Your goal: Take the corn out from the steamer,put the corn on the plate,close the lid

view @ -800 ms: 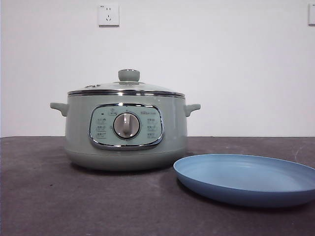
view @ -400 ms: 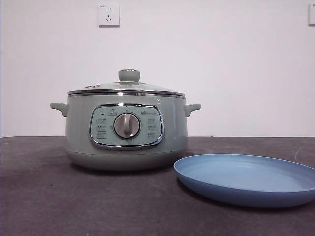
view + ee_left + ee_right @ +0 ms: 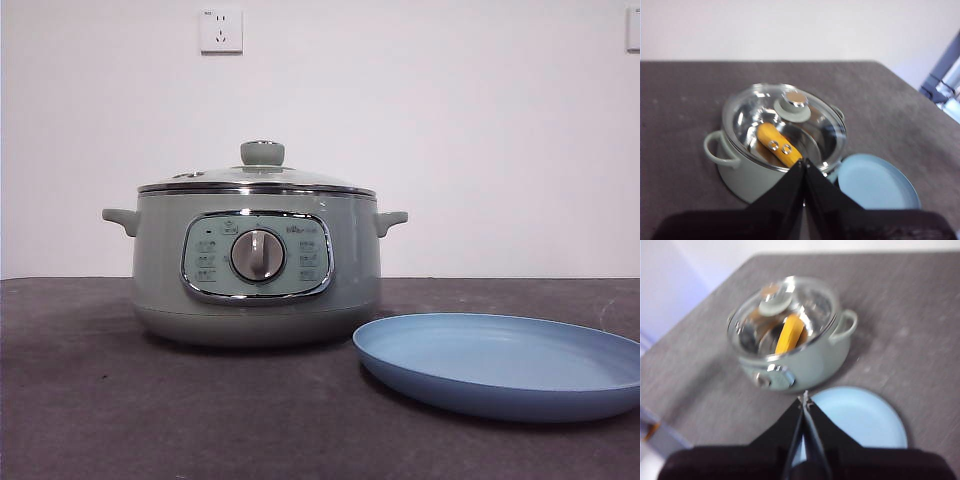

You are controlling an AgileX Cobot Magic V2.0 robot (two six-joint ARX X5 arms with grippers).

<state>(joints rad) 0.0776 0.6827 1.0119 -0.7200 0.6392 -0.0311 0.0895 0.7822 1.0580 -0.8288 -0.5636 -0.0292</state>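
The sage-green steamer stands on the dark table with its glass lid closed on top. Through the lid the yellow-orange corn lies inside the pot, also seen as corn in the right wrist view. The light-blue plate rests empty beside the steamer, nearer the camera. My left gripper is shut and hovers well above the steamer and its lid. My right gripper is shut, high over the plate and steamer. Neither arm shows in the front view.
A white wall with a socket stands behind the dark grey table. The table's edges show at the far right in the left wrist view and at the left in the right wrist view.
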